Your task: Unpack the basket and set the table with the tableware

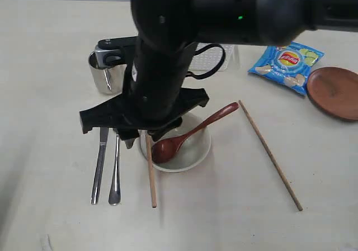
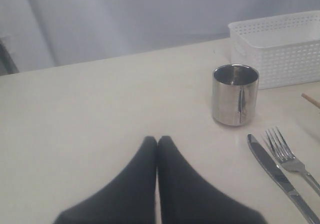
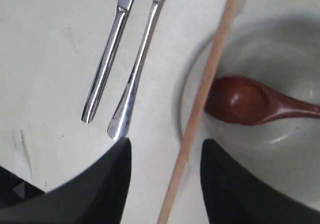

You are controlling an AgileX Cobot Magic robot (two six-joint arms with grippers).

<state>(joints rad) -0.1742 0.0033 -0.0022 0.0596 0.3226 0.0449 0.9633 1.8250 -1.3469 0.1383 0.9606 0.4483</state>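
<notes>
tableware point(image 1: 184, 160): spread over the table point(image 1: 50, 50), lower centre to right edge of the exterior frame.
knife point(image 1: 99, 170) + fork point(image 1: 115, 175): side by side, lower left of centre; upper ends hidden under the right arm point(image 1: 168, 50).
near chopstick point(image 1: 151, 178): just right of the fork, along the bowl's left rim; can't tell if they touch. Top end covered by the gripper.
right gripper point(image 3: 166, 143): jaws apart, straddling the near chopstick with a gap each side, gripping nothing. Fingertips visible in the exterior frame.
bowl point(image 1: 200, 153): centre, left part hidden by the arm.
spoon point(image 1: 193, 132): head inside the bowl, handle out over its upper right rim.
second chopstick point(image 1: 270, 153): alone, diagonal, right of centre, well apart from its mate.
left gripper point(image 2: 157, 140): fingers pressed together, empty; shown only by its own wrist camera.
mug point(image 1: 103, 72): upper left of centre, partly behind the arm.
plate point(image 1: 335, 91): right edge, cut off by the frame.
crisp bag point(image 1: 286, 65): upper right, just left of the plate.
basket point(image 1: 215, 61): top centre, mostly blocked by the arm; inside can't be made out.
</notes>
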